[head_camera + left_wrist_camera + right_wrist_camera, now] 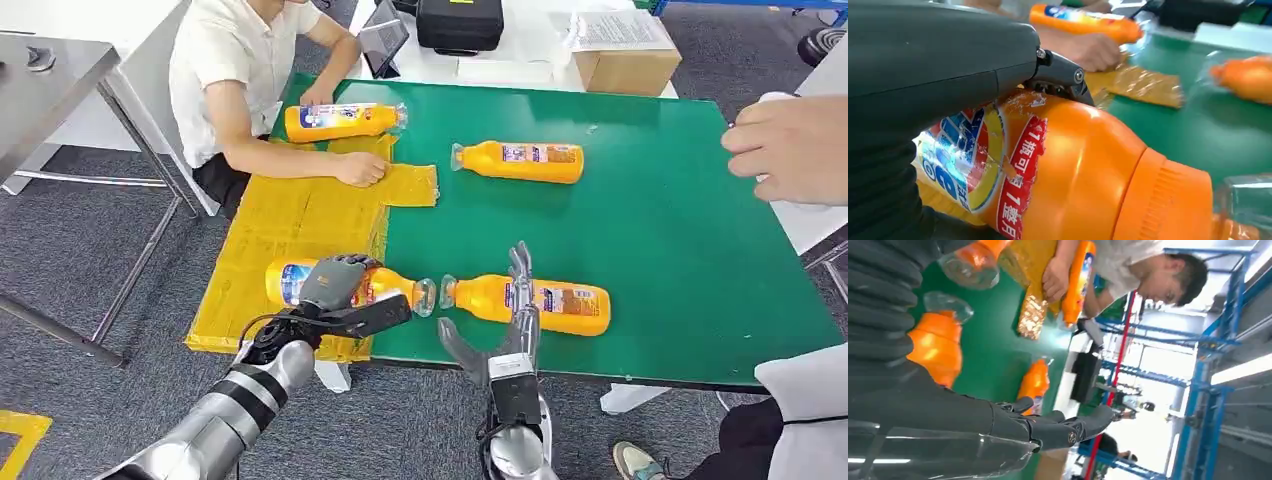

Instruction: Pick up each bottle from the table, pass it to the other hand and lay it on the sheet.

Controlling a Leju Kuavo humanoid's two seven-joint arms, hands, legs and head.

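Several orange bottles with clear caps lie on the green table. My left hand grips one bottle above the yellow sheet at the near left; up close, my thumb presses on its labelled body. My right hand is open, fingers stretched straight, at the near side of a second bottle lying with its cap toward the first. The right wrist view has that hand beside the same bottle. A third bottle lies mid-table; another lies at the sheet's far end.
A seated person in a white shirt rests a hand on the sheet's far part. Another person's hand reaches in at the right edge. A cardboard box, black case and tablet stand beyond the table.
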